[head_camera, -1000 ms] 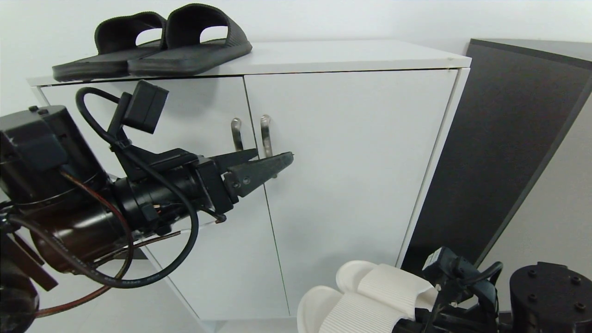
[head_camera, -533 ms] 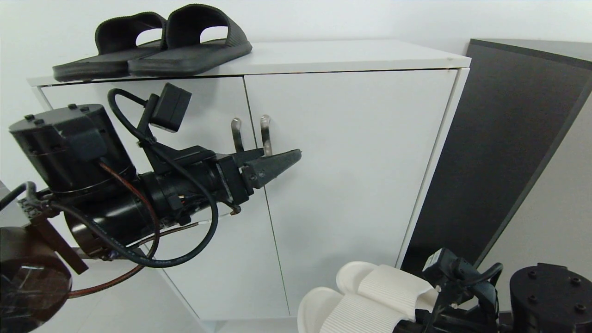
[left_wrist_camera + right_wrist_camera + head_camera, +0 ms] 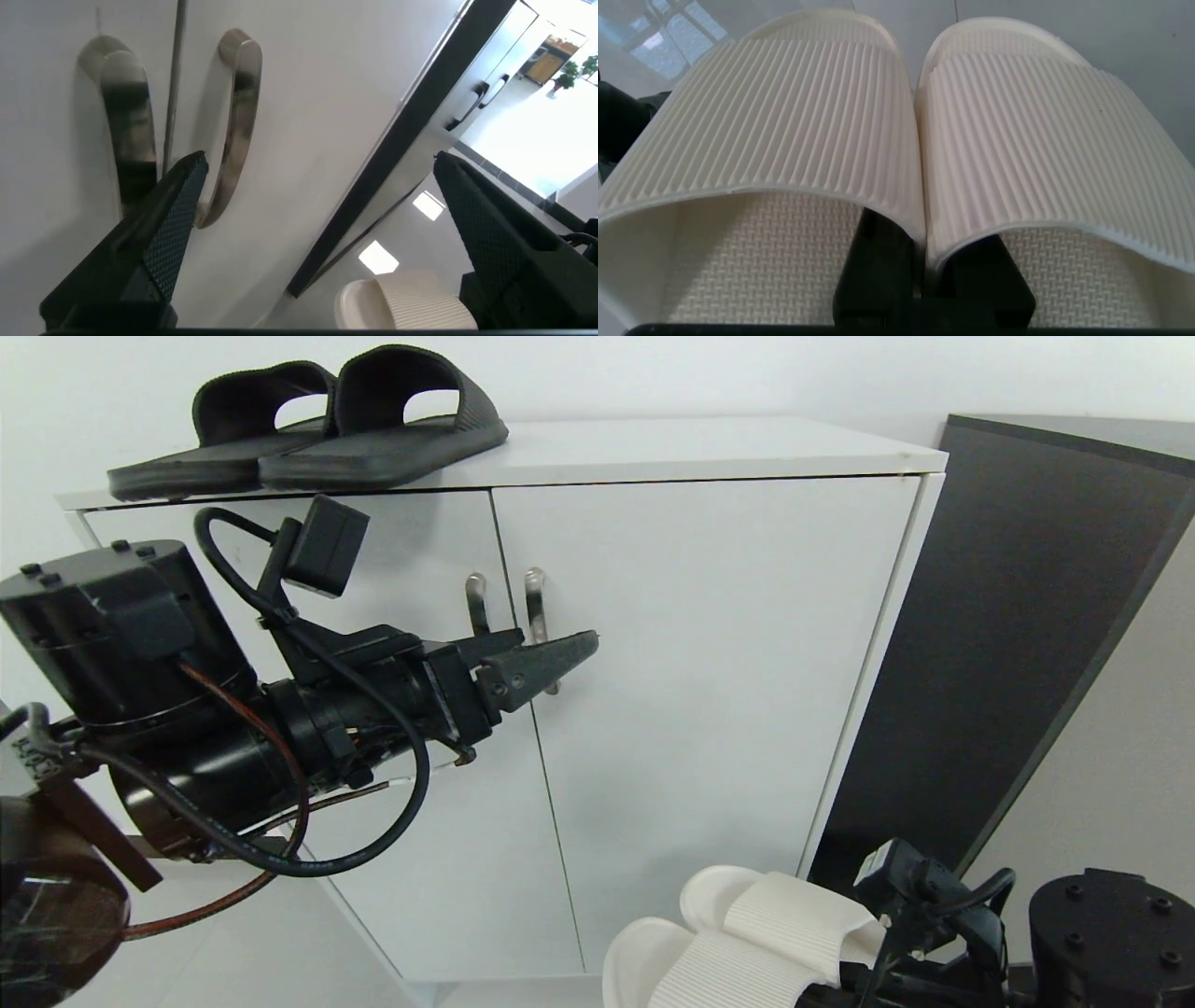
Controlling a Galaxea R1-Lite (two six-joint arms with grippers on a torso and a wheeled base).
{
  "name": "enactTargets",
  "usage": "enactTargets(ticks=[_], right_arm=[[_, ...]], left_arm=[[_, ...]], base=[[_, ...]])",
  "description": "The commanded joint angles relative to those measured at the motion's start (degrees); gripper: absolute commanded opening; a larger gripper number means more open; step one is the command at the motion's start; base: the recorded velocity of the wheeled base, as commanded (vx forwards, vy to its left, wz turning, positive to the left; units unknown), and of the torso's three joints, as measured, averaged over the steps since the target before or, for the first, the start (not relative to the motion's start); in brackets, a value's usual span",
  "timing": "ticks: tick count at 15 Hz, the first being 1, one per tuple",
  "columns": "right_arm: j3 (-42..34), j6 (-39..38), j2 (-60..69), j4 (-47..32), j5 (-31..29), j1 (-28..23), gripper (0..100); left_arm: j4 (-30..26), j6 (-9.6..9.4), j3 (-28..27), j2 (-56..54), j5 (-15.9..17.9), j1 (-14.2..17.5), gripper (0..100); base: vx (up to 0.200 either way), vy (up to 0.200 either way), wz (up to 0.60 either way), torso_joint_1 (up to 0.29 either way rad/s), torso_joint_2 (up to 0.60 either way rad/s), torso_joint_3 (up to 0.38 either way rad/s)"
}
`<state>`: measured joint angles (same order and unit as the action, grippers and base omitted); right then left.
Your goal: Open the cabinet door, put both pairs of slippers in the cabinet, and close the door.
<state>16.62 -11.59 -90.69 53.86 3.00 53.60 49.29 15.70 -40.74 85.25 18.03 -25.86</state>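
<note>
no text, label, number or sign is being shown legibly in any of the views.

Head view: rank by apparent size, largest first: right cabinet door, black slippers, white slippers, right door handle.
1. right cabinet door
2. black slippers
3. white slippers: cut off at the frame edge and nearer the camera, so their rank against the black pair is unsure
4. right door handle
</note>
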Motion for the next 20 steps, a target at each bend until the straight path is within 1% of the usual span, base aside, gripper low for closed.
enactTargets(ticks=[1,15,16,20], right_arm=[[0.0,0.0,0.0,0.0,0.1,0.0,0],[-0.1,-0.1,-0.1,0.0,0.1,0.0,0],[-0.1,0.0,-0.1,0.0,0.1,0.0,0],[-0.6,0.0,0.1,0.0,0.2,0.1,0]], left_arm=[[0.0,0.03,0.0,-0.9,-0.1,0.1,100],[0.0,0.03,-2.1,4.1,-0.1,-0.1,100],[0.0,0.03,-2.1,4.1,-0.1,-0.1,0],[0.0,0.12,-1.9,3.8,-0.1,-0.2,0]], base=[[0.000,0.000,0.00,0.000,0.00,0.000],[0.000,0.000,0.00,0.000,0.00,0.000],[0.000,0.000,0.00,0.000,0.00,0.000],[0.000,0.000,0.00,0.000,0.00,0.000]])
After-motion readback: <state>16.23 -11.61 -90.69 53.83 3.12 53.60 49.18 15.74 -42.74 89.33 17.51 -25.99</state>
